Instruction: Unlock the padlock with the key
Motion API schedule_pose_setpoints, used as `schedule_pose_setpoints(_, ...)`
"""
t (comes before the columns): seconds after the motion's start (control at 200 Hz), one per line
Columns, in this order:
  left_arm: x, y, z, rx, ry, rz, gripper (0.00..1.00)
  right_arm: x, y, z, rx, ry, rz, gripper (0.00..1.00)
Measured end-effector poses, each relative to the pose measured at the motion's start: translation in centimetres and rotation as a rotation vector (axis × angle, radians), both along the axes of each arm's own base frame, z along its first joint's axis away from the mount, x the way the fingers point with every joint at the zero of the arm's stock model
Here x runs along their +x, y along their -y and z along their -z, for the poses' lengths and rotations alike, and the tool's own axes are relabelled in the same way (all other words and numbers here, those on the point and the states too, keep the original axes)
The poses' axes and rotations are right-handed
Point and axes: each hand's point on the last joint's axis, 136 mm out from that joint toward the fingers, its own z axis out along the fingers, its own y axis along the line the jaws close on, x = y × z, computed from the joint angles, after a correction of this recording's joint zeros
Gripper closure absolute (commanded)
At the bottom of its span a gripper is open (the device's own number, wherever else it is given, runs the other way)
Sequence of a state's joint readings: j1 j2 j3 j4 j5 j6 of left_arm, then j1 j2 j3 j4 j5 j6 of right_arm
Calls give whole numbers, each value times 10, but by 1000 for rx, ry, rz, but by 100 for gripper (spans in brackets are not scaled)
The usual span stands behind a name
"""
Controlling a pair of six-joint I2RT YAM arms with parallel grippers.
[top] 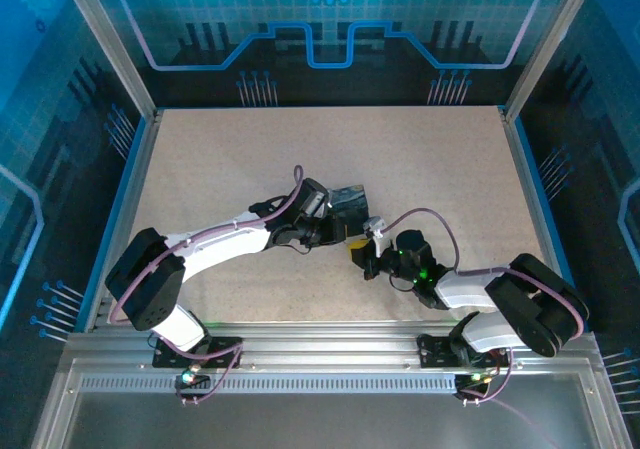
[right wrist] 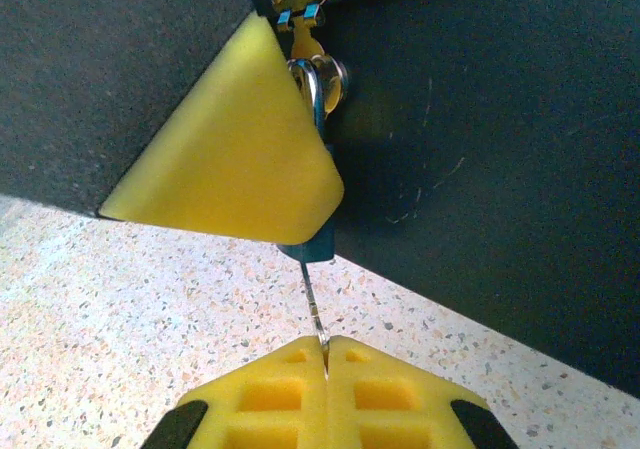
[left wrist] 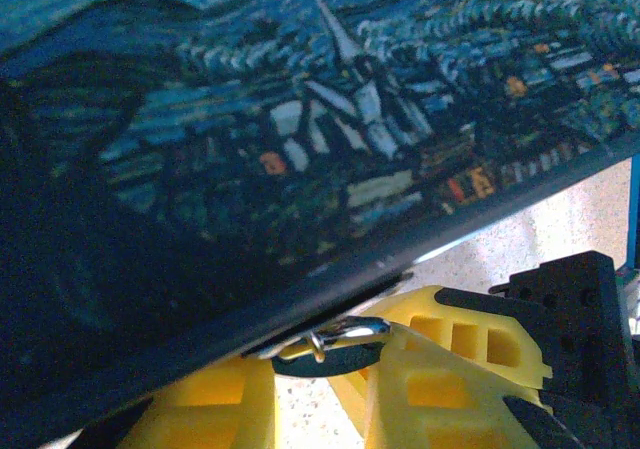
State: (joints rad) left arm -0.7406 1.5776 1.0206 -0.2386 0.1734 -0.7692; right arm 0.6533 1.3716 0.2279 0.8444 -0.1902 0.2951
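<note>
On the speckled table point(top: 220, 169), left pincer point(left wrist: 320, 394) clamps padlock point(left wrist: 332, 358) beside tin point(left wrist: 300, 119); right pincer point(right wrist: 325, 354) pinches key point(right wrist: 313, 304).

In the left wrist view the tin point(left wrist: 300, 149) is running off the top and both sides, and its lower edge is hiding most of the padlock point(left wrist: 345, 331). Just under the tin, the left gripper point(left wrist: 318, 394) is being cropped by the bottom edge. In the right wrist view one of the left gripper's yellow fingers point(right wrist: 225, 149) is covering the padlock's body beside the tin. The key point(right wrist: 313, 304) is showing edge-on, its head lying hidden inside the right gripper point(right wrist: 327, 354), itself being cropped below.
</note>
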Motion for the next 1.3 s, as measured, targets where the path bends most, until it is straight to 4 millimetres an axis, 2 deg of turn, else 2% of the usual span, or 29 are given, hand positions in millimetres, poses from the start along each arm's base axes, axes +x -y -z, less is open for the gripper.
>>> schedule_pose_setpoints(0.925, 3, 0, -1, -11, -5, -18, 79, 5, 4, -5, 27, 6, 22, 100)
schedule_pose_setpoints(1.296, 5, -2, -1, -12, -4, -25, 79, 7, -1, -4, 31, 1, 8, 100)
